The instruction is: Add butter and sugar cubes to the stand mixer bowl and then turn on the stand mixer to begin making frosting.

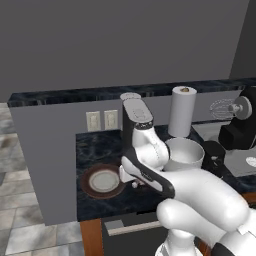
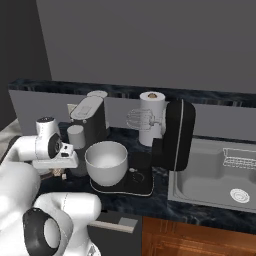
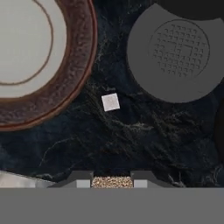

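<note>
Sugar cubes: one tan cube (image 3: 112, 182) sits clamped between your gripper's (image 3: 112, 183) fingertips, low over the dark counter (image 3: 131, 140); a whitish cube (image 3: 110, 102) lies loose on the stone between the brown-rimmed plate (image 3: 83, 57) and the coffee machine's round grey base (image 3: 175, 52). You hold the hand pointing straight down, which suits a lift clear of the counter. The stand mixer bowl (image 2: 106, 162) stands to the right on the stand mixer's (image 2: 172, 135) black base, under the whisk; judged destination for the carried cube.
</note>
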### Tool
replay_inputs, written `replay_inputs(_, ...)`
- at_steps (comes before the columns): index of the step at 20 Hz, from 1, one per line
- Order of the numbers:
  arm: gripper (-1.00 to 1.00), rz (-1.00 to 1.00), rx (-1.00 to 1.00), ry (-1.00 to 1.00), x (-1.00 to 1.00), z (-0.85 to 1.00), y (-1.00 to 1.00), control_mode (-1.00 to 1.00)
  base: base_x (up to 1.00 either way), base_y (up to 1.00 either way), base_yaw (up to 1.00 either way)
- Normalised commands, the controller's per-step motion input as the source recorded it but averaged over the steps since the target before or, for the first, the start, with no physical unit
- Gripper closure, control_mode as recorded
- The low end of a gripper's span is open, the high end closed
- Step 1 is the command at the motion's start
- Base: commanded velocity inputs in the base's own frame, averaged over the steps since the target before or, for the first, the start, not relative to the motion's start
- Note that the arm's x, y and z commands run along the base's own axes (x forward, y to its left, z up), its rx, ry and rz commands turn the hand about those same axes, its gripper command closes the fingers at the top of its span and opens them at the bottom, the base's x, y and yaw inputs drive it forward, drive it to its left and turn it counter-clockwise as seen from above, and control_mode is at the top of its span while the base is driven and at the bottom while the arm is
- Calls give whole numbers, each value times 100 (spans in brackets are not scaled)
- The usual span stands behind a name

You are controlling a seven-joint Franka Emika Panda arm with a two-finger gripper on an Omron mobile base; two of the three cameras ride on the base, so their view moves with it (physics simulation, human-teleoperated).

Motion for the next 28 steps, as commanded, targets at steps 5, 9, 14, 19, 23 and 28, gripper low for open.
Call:
replay_inputs(5, 100, -4, 0, 0, -18, 59, -28, -100, 0, 0, 0)
replay_inputs(9, 100, -3, 0, -4, -10, 61, -23, -100, 0, 0, 0)
replay_inputs(14, 100, -6, 0, -15, -10, 47, -23, -100, 0, 0, 0)
replay_inputs(19, 100, -11, 0, -33, -11, 46, -24, -100, 0, 0, 0)
replay_inputs(23, 100, -24, 0, -23, 2, 37, -35, -100, 0, 0, 0)
replay_inputs(28, 100, -31, 3, -8, 29, 19, -62, -100, 0, 0, 0)
